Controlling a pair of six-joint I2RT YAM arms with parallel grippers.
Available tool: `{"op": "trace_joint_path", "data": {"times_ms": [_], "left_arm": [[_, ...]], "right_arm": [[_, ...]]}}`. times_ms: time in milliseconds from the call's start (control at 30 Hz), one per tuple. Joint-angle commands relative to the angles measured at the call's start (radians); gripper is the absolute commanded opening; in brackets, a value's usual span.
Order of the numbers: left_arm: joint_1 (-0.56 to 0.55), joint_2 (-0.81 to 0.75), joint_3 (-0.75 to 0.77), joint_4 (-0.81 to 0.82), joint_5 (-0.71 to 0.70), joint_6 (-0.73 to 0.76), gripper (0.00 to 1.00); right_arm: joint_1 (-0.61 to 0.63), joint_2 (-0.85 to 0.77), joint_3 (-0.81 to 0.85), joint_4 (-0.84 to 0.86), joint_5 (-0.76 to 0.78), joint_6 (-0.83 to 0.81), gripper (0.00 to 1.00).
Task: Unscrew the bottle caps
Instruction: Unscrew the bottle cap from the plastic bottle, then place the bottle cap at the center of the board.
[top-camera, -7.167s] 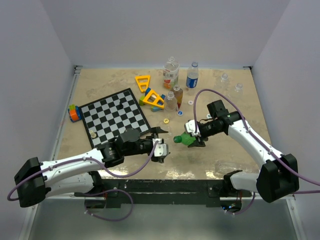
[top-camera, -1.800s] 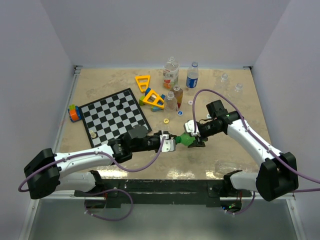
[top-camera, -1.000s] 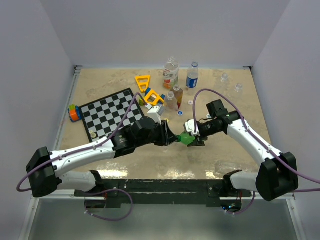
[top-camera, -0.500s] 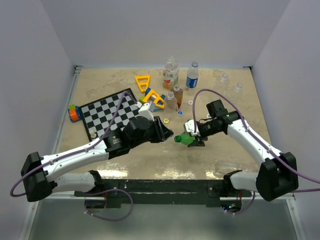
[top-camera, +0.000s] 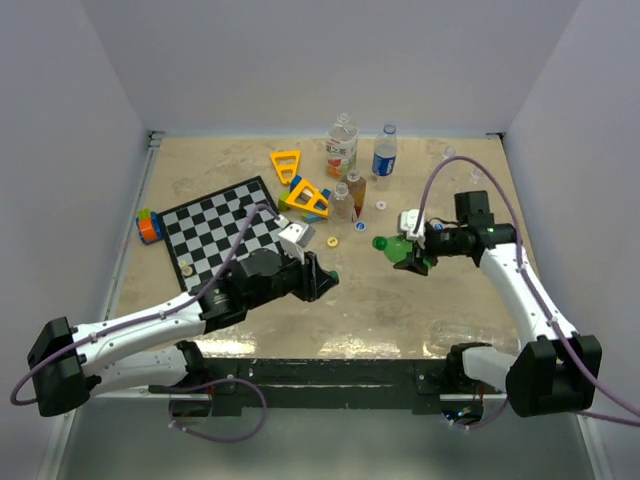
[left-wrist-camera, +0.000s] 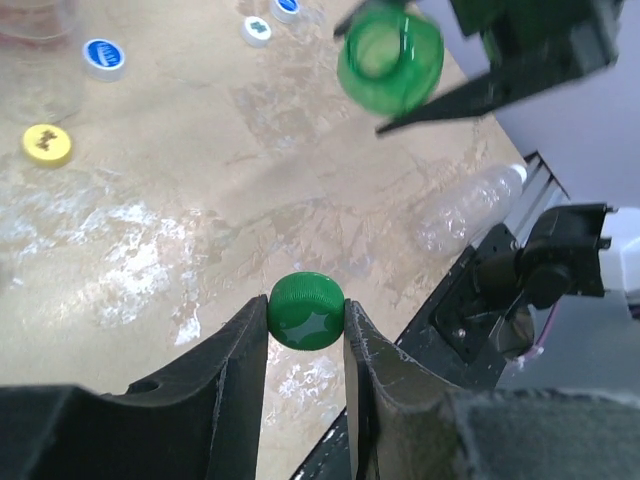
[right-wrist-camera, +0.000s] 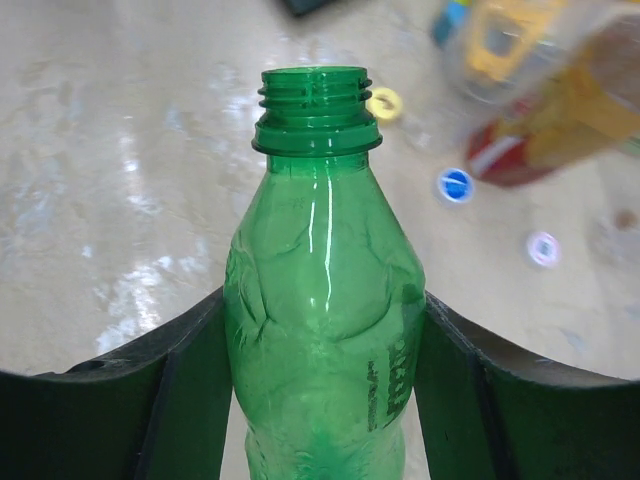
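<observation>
Two hands each hold one green thing. The left hand (left-wrist-camera: 306, 322) is at about 6 o'clock from the middle of the beige desk (top-camera: 200, 180) in the top view, and pinches a small round green plastic screw cap (left-wrist-camera: 307, 311) between its fingertips. The right hand (right-wrist-camera: 320, 340), at about 3 o'clock, is clamped around the body of a translucent green plastic bottle (right-wrist-camera: 318, 250); the bottle's bare threaded neck points toward 9 o'clock, well apart from the cap.

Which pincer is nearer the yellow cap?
Left. The left pincer, gripping a green cap, is just near-side of the yellow cap; the right pincer, holding the bottle, is farther right.
</observation>
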Motion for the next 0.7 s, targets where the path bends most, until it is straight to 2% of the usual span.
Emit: {"op": "trace_joint_path", "data": {"times_ms": [0,267,400,667], "left_arm": [[-0.014,0.100,0.017,0.189,0.125,0.141,0.00],[-0.055,0.497,0.225,0.321,0.117,0.177,0.00],[-0.064,0.680,0.389,0.303,0.088,0.155,0.00],[-0.063,1.014,0.774,0.139,0.028,0.111,0.00]], "right_arm": [[-0.117,-0.094,0.061,0.109,-0.038,0.169,0.00],[-0.328,-0.236,-0.010,0.480,0.092,0.660,0.00],[-0.373,-0.298,-0.051,0.545,0.097,0.719,0.00],[-0.396,-0.339,-0.079,0.592,0.133,0.774,0.00]]}}
